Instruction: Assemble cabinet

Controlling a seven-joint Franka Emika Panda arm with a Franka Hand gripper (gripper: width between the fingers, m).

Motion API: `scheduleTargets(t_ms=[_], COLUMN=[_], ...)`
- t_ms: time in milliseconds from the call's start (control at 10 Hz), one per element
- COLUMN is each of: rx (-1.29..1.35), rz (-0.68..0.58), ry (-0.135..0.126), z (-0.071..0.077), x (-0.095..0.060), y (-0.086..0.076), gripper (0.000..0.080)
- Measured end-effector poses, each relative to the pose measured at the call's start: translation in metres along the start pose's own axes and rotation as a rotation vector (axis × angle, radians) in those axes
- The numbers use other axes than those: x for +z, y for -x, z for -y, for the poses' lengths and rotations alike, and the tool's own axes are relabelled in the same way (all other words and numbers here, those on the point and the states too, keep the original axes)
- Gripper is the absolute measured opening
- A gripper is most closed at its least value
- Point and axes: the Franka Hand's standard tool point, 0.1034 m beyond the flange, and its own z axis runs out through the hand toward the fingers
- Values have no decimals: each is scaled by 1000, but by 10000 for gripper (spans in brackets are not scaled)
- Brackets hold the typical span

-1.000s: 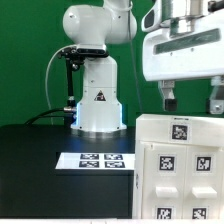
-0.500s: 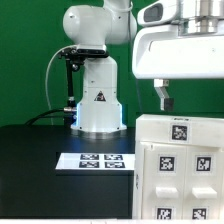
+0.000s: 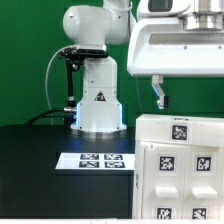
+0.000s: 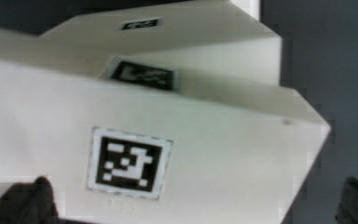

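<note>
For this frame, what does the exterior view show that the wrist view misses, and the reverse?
Only the exterior view shows the arm's base, the marker board lying flat on the black table, the green backdrop, and the gripper hanging above the cabinet, clear of it; only one finger is in frame.

Only the wrist view shows the cabinet's angled upper panels close up, seen from above, with the dark fingertips at the picture's edge.

Both show the white cabinet with its black-and-white tags, not held.
</note>
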Motion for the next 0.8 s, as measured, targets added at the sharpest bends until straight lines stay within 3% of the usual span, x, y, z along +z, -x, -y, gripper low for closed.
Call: scheduleTargets(t_ms=[200, 500, 800], rx=[-355, -540, -981], rz=[37, 38, 120], ry=[1, 16, 41], z=[-8, -10, -16], x=[2, 2, 7], y=[-2, -3, 0], gripper=[797, 797, 797])
